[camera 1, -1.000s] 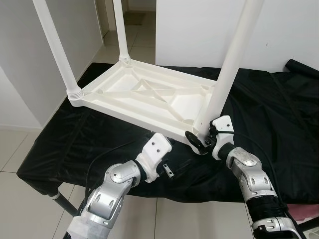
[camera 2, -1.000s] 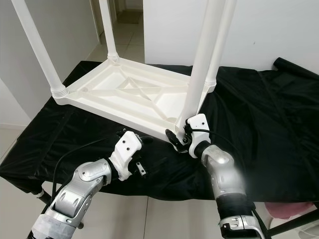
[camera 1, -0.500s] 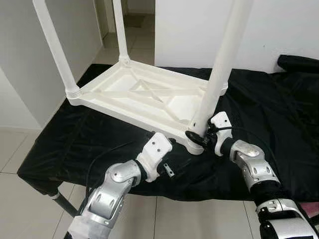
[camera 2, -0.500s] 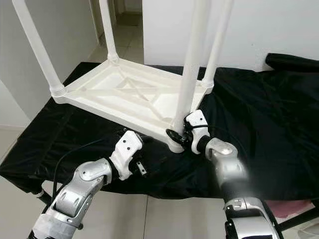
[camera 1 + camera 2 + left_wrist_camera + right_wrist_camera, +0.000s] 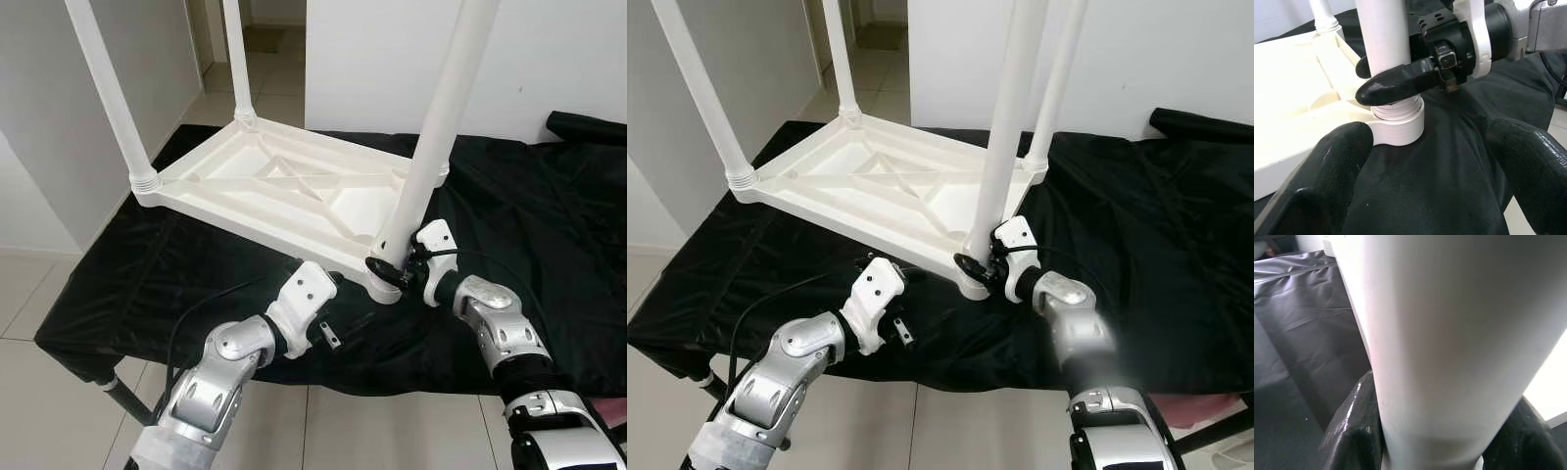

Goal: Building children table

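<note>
Right end effector clamps the near table leg – left wrist view reveals the socket; left end effector gapes wide.

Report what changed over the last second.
The right claw, shut on the near table leg, swung that leg's top leftward, nearer upright. The left claw stayed open, hovering over the black cloth. The upturned white table stayed put.
</note>
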Controlling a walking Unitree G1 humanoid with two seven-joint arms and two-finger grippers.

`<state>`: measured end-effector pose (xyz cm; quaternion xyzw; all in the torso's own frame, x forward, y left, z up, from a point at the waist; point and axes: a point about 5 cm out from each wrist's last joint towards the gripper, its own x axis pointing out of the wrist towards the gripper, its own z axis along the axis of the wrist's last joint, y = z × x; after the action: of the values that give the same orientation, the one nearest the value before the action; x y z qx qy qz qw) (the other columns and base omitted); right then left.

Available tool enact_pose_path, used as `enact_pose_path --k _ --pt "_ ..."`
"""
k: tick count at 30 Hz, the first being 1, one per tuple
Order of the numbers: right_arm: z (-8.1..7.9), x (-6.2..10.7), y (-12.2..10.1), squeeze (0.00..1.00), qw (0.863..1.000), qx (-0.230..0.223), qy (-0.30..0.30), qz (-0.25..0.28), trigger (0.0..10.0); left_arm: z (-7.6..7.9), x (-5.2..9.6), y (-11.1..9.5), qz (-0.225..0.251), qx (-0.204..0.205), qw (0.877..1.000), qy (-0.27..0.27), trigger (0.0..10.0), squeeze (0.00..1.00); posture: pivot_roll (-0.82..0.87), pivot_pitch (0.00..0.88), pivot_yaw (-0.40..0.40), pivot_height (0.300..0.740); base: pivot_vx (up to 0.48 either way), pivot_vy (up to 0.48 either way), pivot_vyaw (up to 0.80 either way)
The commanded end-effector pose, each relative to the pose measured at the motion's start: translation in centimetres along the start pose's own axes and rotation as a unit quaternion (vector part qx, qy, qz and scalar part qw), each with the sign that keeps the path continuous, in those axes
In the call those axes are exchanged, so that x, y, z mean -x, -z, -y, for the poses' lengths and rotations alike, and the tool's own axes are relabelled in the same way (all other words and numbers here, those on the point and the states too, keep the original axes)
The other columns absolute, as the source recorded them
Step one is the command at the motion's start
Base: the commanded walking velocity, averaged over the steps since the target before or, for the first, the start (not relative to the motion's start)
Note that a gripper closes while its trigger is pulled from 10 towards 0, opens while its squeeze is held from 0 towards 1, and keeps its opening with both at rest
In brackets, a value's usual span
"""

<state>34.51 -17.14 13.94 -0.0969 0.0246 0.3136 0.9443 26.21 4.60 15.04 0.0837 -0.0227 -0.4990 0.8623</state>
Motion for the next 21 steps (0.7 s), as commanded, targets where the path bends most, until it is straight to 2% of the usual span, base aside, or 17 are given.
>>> enact_pose_path --k 1,4,6,10,14,18,20,21 --pt "-0.1 -0.2 0.5 0.00 0.999 -0.013 0.045 -0.011 10.0 -0.4 0.2 0.1 -0.005 0.002 0.999 -0.039 10.0 0.00 0.00 0.027 0.017 0.740 0.000 0.000 0.00" --pt "-0.2 -0.2 0.4 0.00 0.998 -0.015 0.056 -0.010 10.0 -0.4 0.2 0.1 -0.005 0.002 0.999 -0.039 10.0 0.00 0.00 0.027 0.017 0.740 0.000 0.000 0.00" --pt "-1.1 -0.6 0.1 0.00 0.996 -0.022 0.086 0.004 10.0 -0.4 0.2 0.1 -0.005 0.002 0.999 -0.039 10.0 0.00 0.00 0.022 0.012 0.740 0.000 0.000 0.00" --pt "-1.5 -0.6 0.0 0.00 0.995 -0.027 0.100 0.010 10.0 -0.4 0.2 0.1 -0.004 0.002 0.999 -0.039 10.0 0.00 0.00 0.022 0.012 0.740 0.000 0.000 0.00" --pt "-2.7 -0.8 0.0 0.00 0.973 -0.085 0.216 0.015 10.0 -0.3 0.2 0.2 -0.005 0.000 0.999 -0.035 10.0 0.00 0.00 0.012 0.012 0.740 0.000 0.000 0.00" --pt "-2.8 -0.8 0.1 0.00 0.969 -0.095 0.228 0.013 10.0 -0.3 0.1 0.2 -0.005 0.000 0.999 -0.035 10.0 0.00 0.00 0.012 0.012 0.740 0.000 0.000 0.00" --pt "-3.6 -0.6 0.3 0.00 0.951 -0.107 0.290 0.007 10.0 -0.3 0.1 0.2 -0.006 -0.001 0.999 -0.034 10.0 0.00 0.00 0.005 0.009 0.740 0.000 0.000 0.00" --pt "-3.6 -0.6 0.3 0.00 0.951 -0.107 0.290 0.007 10.0 -0.3 0.1 0.2 -0.006 -0.001 0.999 -0.034 10.0 0.00 0.00 0.005 0.009 0.740 0.000 0.000 0.00"
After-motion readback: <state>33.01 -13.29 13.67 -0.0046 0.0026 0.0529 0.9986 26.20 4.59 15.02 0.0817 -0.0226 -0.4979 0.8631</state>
